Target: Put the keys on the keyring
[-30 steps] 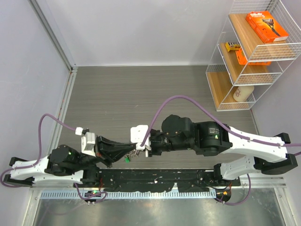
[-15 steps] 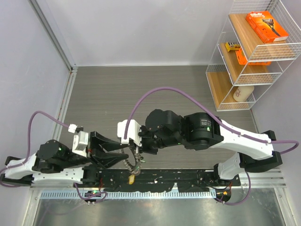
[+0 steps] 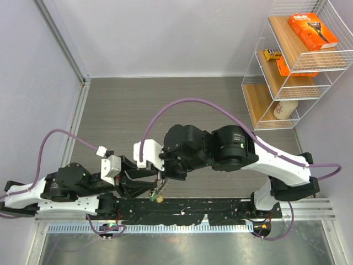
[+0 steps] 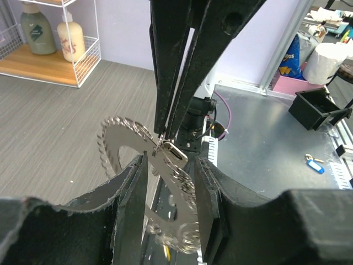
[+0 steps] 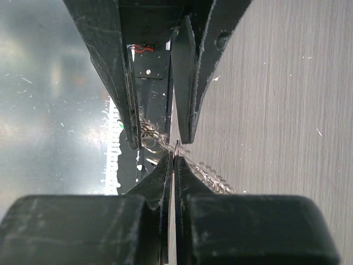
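The finer print on the orange box [image 3: 313,30] is too small to read.

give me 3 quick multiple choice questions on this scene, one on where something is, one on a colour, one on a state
1. Where is the keyring?
A) lying flat on the table
B) hanging between the spread fingers of the left gripper
C) on a shelf

2. What colour are the cables looping off the arms?
A) purple
B) yellow
C) green

3. How is the right gripper?
A) wide open
B) out of every view
C) shut on the keyring

Answers:
1 B: the left wrist view shows it hanging between those fingers.
2 A: the top view shows purple loops.
3 C: both wrist views show its fingertips pressed together on the ring.
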